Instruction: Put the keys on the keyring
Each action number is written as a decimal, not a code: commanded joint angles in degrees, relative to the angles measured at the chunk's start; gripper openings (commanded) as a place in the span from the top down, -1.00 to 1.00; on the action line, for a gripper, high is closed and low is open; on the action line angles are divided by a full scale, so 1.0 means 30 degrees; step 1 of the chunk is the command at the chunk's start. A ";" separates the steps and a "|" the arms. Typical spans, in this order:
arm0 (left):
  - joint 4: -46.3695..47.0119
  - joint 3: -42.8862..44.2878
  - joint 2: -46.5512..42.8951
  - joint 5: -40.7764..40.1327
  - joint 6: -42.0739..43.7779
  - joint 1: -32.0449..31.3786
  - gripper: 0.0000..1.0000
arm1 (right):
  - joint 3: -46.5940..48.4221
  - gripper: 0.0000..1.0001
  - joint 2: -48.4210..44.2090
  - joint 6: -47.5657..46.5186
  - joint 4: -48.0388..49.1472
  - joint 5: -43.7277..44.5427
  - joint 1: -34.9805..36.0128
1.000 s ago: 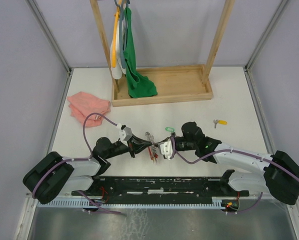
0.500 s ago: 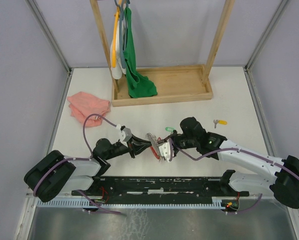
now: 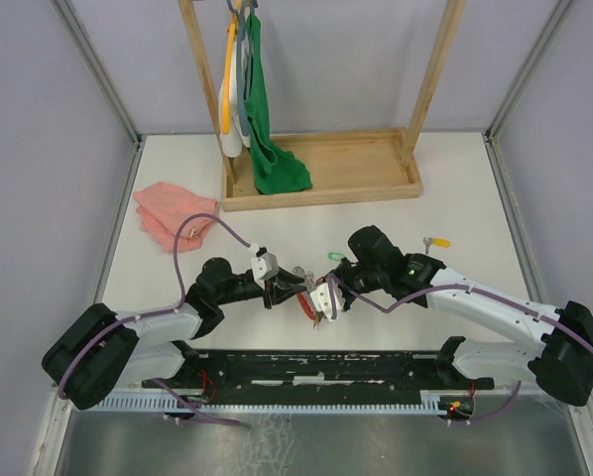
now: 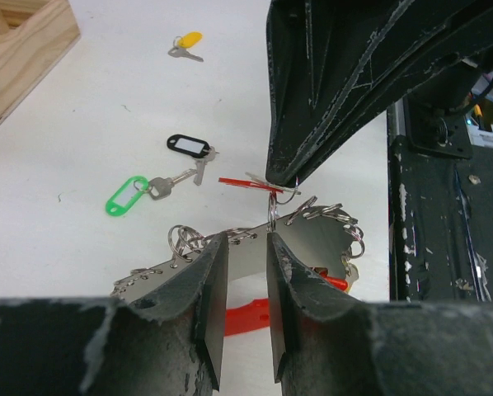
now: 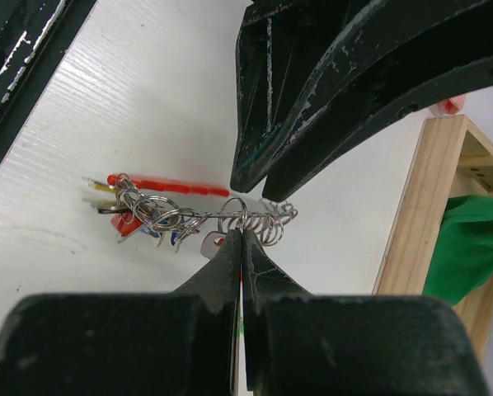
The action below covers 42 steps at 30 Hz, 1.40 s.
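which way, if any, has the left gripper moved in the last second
Hardly at all in the top view: the left gripper's fingertips are still about as far from the pink cloth.

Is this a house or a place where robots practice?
Probably a robot practice booth: plain grey walls around a white table, robot arms bolted at its edge, and a wooden rack.

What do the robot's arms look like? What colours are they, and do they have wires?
Both the left arm and right arm have white tubes between chunky black joints. A purple cable loops along each. The right arm shows a small green light. Each ends in two black, scratched, pointy fingers.
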 commanded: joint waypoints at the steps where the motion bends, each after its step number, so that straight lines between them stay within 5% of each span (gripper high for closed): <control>1: -0.0411 0.1246 0.0785 0.2041 0.1719 0.0018 0.33 | 0.1214 0.99 0.0215 -0.0467 0.0226 -0.0552 0.0115; 16: -0.1036 0.2144 0.1719 0.2463 0.2240 -0.0414 0.37 | 0.1382 0.99 0.0535 -0.0244 0.0325 -0.0781 0.0299; 23: -0.2734 0.2757 0.2098 0.2149 0.2981 -0.0712 0.94 | 0.1073 0.99 0.0038 0.0194 0.0332 -0.0162 0.0351; 25: -0.2712 0.2511 0.1803 0.1861 0.2933 -0.0705 0.95 | 0.0633 0.99 -0.0463 0.0522 0.0533 0.0515 0.0361; 33: 0.0410 0.0773 -0.0043 0.0978 0.0218 -0.0671 0.95 | -0.3066 0.99 -0.2974 0.2685 0.2873 0.4000 0.0336; 42: 0.4051 0.0011 -0.0170 -0.0091 -0.2433 -0.0819 0.95 | -0.5910 0.99 -0.2430 0.4802 0.8793 0.1465 0.0337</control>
